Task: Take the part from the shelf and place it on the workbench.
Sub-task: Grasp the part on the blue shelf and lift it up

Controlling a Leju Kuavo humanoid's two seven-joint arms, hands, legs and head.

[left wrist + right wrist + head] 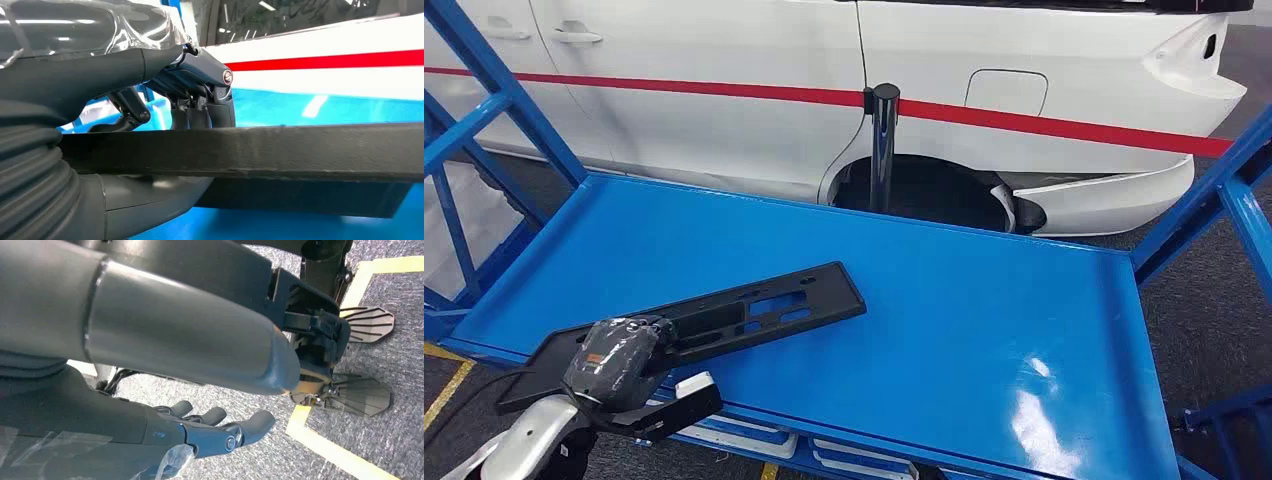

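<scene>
Blue shelf (pixel 984 300) mostly bare; left hand (pixel 619 360) grips part (pixel 754 305) overhanging near edge; right hand (pixel 210 432) released.

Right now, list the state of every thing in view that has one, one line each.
black part: flat on the blue shelf, its near end past the front edge, gripped by the left hand.
left hand: closed on the part's near end, thumb under, fingers over.
right hand: hanging over the carpet, fingers apart, holding nothing.
blue shelf: carries the part.

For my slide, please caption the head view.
Left robot hand holds a black part on the blue shelf.
</scene>
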